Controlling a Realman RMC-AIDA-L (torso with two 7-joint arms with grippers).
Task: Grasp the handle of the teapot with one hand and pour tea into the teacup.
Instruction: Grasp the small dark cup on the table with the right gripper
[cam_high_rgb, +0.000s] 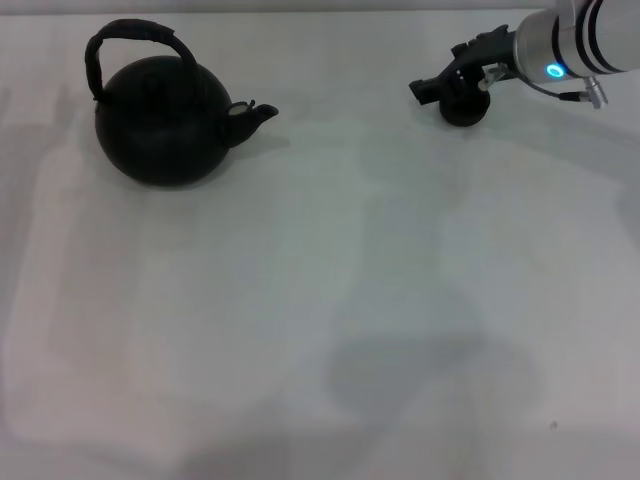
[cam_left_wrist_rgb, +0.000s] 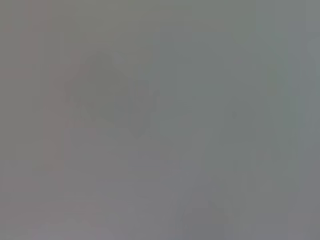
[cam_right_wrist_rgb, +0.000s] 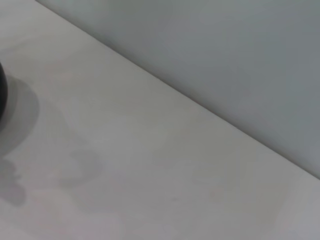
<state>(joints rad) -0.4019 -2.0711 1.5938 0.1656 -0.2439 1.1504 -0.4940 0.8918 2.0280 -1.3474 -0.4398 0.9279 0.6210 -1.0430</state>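
The teapot (cam_high_rgb: 165, 125) stands upright at the far left of the white table, its spout (cam_high_rgb: 255, 113) pointing right. Its arched handle (cam_high_rgb: 135, 40) rises over the lid with nothing on it. The tiny black teacup (cam_high_rgb: 465, 108) sits at the far right. My right gripper (cam_high_rgb: 422, 90) reaches in from the upper right, just above and in front of the teacup and partly covering it. Contact with the teacup cannot be made out. In the right wrist view a sliver of a black round body (cam_right_wrist_rgb: 1, 95) shows at the edge. My left gripper is out of view.
The white table (cam_high_rgb: 330, 300) stretches wide between the teapot and the teacup and toward the front. A grey wall (cam_right_wrist_rgb: 225, 60) runs along the table's far edge. The left wrist view shows only a plain grey surface.
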